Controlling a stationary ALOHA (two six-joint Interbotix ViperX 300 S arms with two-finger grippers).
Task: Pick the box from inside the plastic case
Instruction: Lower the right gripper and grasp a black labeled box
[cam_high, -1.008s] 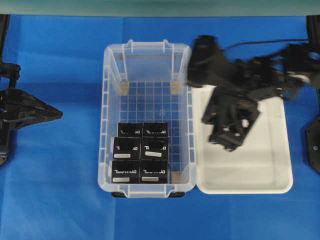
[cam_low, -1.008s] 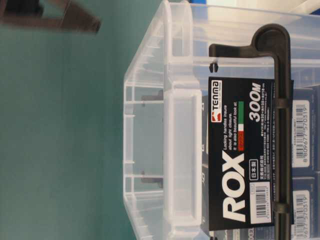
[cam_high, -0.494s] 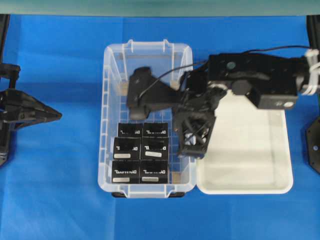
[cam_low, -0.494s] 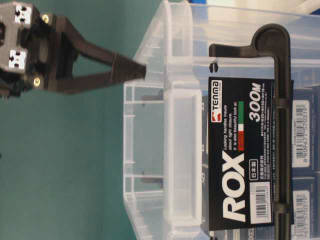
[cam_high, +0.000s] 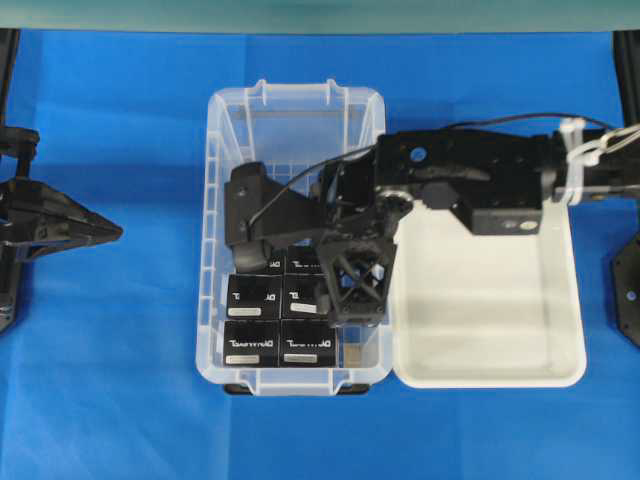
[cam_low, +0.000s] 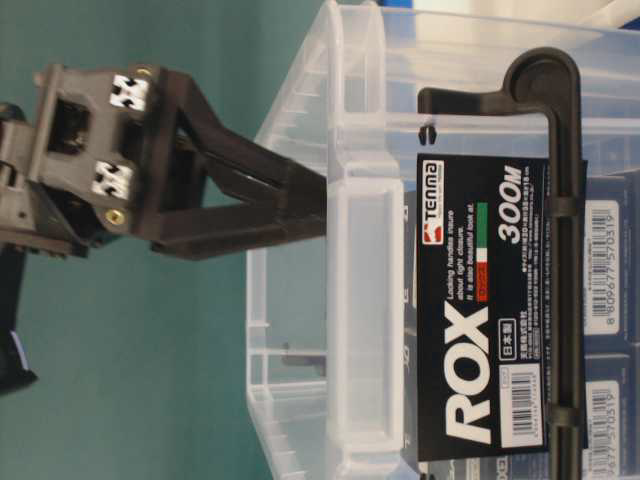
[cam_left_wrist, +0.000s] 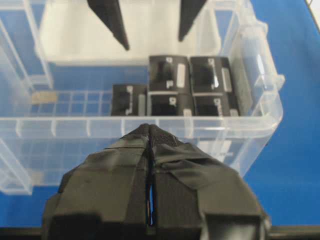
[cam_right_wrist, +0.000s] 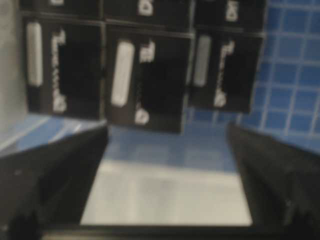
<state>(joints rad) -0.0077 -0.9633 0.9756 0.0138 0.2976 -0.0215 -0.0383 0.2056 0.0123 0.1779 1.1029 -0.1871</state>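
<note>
The right gripper has swung from the tray into the case, jaws now spread wide above the boxes; a grasp looks imminent. The left gripper stays shut.

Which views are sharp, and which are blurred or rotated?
Overhead view: evenly lit and sharp, the plastic case clear. Table-level view: turned sideways, so the case label reads vertically. Left wrist view: sharp on the boxes. Right wrist view: soft, the open right pincer out of focus.
</note>
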